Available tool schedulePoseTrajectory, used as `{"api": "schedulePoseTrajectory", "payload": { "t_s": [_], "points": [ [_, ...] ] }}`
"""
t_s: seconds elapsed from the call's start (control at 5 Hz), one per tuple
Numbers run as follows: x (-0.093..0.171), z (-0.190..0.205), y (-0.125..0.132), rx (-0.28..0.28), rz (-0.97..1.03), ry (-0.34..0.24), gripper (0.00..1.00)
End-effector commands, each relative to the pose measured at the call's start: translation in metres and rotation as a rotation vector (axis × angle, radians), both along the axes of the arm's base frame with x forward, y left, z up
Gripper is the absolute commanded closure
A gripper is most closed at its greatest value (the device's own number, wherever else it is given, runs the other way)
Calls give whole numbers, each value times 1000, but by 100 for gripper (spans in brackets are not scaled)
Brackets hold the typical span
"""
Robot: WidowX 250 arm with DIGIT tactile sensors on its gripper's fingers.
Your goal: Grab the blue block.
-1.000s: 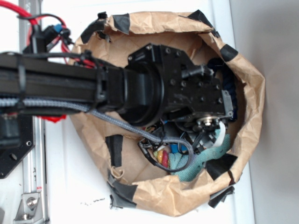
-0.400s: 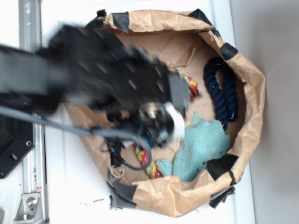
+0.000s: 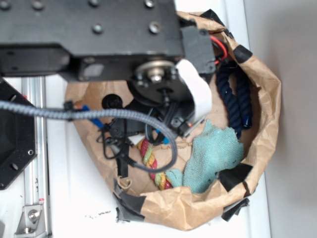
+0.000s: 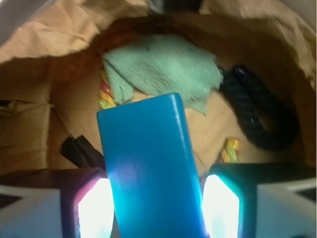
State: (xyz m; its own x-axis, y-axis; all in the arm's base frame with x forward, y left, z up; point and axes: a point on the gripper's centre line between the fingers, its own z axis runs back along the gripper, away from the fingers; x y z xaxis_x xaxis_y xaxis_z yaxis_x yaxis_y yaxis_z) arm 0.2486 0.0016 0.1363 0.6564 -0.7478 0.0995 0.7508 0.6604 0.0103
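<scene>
In the wrist view the blue block (image 4: 148, 158) stands upright between my two glowing white pads (image 4: 94, 210). It is bright blue and smooth, and both pads touch its sides. My gripper (image 4: 156, 208) is shut on it, held above the floor of the brown paper bag (image 4: 44, 34). From the exterior view the arm fills the top of the frame. There the gripper (image 3: 166, 126) hangs under it inside the bag, mostly hidden by its black body and cables. Only a blue sliver (image 3: 159, 134) shows there, and I cannot tell if it is the block.
A teal cloth (image 3: 213, 153) lies on the bag floor at the lower right. A dark navy rope (image 3: 237, 99) curls along the right wall. A multicoloured rope toy (image 3: 151, 161) lies beneath the gripper. The bag's taped rim (image 3: 270, 99) rings everything. A metal rail (image 3: 34, 148) runs down the left.
The arm has swung from the bag's right side toward the left and risen close to the exterior camera, uncovering the navy rope and the teal cloth.
</scene>
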Motion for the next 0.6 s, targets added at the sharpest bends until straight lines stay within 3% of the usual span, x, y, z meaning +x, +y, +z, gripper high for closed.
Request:
{"api": "schedulePoseTrajectory", "payload": {
  "t_s": [0.0, 0.2, 0.4],
  "points": [
    [13, 26, -4, 24, 314, 18, 100],
    [9, 26, 5, 63, 535, 13, 100],
    [9, 23, 7, 43, 567, 14, 100]
  ]
}}
